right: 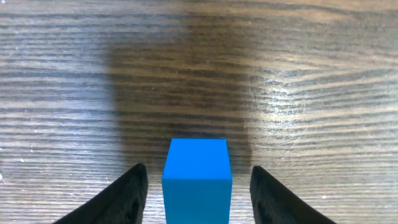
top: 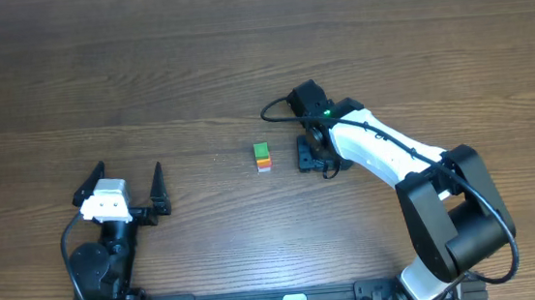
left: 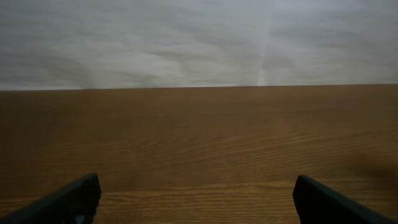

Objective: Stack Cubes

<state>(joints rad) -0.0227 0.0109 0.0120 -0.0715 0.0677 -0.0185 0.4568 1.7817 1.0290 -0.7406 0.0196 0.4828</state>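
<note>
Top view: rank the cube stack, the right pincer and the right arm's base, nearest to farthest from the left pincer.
Measured from the left pincer, at the view's left:
1. Cube stack, in the middle, green cube on top.
2. Right pincer, just right of the stack.
3. Right arm's base, at the bottom right edge.

- You see the blue cube (right: 197,180) cut off at the lower edge of the right wrist view.
- You cannot identify the lowest layer of the stack (top: 262,156) at centre frame in the top view: it is too small.
- The left gripper (left: 196,179) has its fingers (left: 68,202) cropped at the lower corners.
</note>
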